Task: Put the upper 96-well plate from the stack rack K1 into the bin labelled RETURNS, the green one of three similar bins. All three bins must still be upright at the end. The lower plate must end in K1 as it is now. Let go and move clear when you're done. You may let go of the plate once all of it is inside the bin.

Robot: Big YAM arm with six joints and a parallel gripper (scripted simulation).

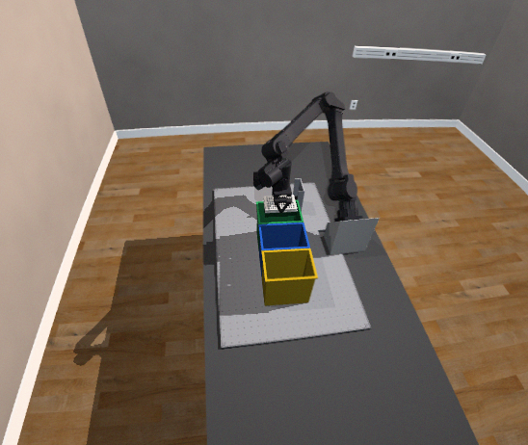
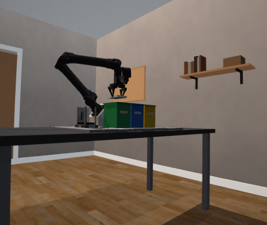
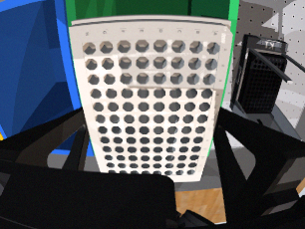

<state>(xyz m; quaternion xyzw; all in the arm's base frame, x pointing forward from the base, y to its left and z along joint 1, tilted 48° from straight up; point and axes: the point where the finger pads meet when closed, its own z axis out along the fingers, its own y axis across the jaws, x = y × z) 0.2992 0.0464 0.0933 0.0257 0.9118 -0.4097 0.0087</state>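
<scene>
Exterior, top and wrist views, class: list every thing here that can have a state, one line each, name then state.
End effector: shut on the 96-well plate.
96-well plate: held level in the air, above the green bin, not yet inside.
Green bin: upright, open at the top.
Blue bin: upright, open.
Yellow bin: upright, open.
Stack rack K1: standing behind the bins; lower plate cannot be made out.

End effector [image 2: 117,93] with plate [image 2: 117,97] above green bin [image 2: 116,118], beside blue [image 2: 137,119], yellow [image 2: 149,119].
</scene>
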